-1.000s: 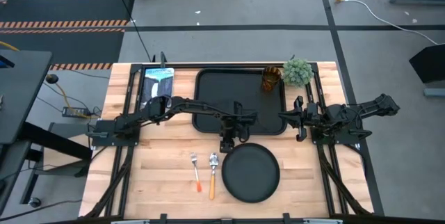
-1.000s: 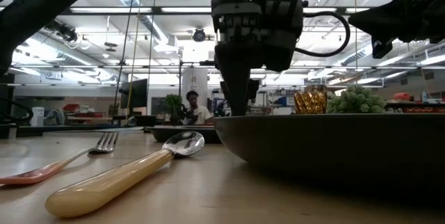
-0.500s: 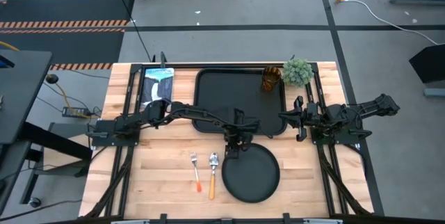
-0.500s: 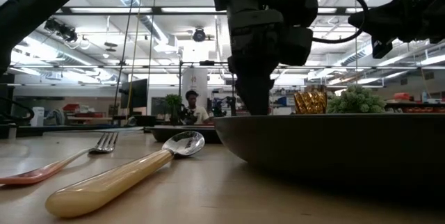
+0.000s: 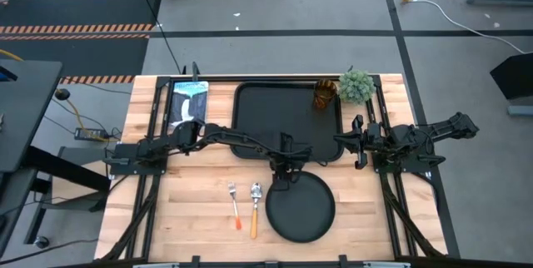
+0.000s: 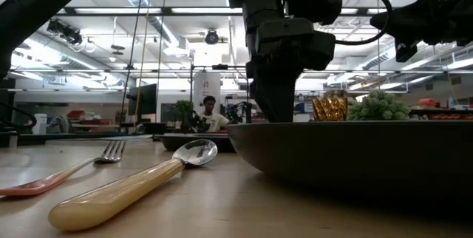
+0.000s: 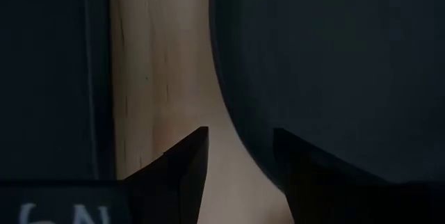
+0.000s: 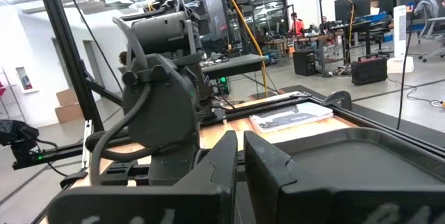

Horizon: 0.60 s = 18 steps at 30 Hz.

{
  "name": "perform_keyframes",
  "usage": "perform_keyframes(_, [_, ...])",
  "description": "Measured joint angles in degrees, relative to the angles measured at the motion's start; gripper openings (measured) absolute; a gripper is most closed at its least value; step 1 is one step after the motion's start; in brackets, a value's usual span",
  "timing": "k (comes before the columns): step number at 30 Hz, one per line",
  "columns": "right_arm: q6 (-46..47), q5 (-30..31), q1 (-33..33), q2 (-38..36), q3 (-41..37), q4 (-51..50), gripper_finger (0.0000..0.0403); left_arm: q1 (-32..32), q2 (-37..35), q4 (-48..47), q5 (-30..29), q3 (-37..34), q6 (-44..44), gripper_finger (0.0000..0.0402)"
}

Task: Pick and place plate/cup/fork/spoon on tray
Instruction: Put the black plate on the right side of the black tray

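Note:
The round black plate [image 5: 301, 210] lies on the wood table, near the front. The black tray [image 5: 283, 110] lies beyond it. The amber cup [image 5: 324, 95] stands in the tray's far right corner. The fork [image 5: 235, 202] and the spoon [image 5: 255, 210] lie left of the plate. My left gripper [image 5: 281, 176] is open and points down at the plate's far-left rim [image 7: 229, 113]. One finger is over the plate's inside and the other is over the table outside it. My right gripper [image 5: 358, 143] is shut and waits at the table's right, beside the tray. My left gripper has one finger [image 7: 306, 175] inside the plate's far-left rim and one finger [image 7: 184, 165] outside it, coming from above. I cannot tell whether either finger touches the rim. The plate lies flat on the table.
A fuzzy green plant ball [image 5: 356, 85] stands at the far right, beside the cup. A printed booklet [image 5: 188, 101] lies at the far left, beside the tray. A strip of bare wood [image 7: 160, 78] separates the tray from the plate. A person [image 6: 205, 112] shows far behind the table.
My left gripper has moved toward the table's right and near edges, from beside the tray's near edge to the plate's far-left rim. The plate, fork, spoon and cup have stayed where they were.

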Motion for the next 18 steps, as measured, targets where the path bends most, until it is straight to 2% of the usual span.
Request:
perform_keyframes(6, [0.0, 0.0, 0.0, 0.0, 0.0, 0.0, 0.0034, -1.7, 0.0, 2.6, -7.9, 0.0, -0.4, 0.0172])
perform_keyframes(13, [0.0, 0.0, 0.0, 0.0, 0.0, 0.0, 0.0034, -2.1, 0.0, 4.2, -11.6, 0.0, -1.2, 0.0171])
perform_keyframes(18, [0.0, 0.0, 0.0, 0.0, 0.0, 0.0, 0.0034, -1.9, 0.0, 4.2, -11.8, 0.0, -2.6, 0.0159])
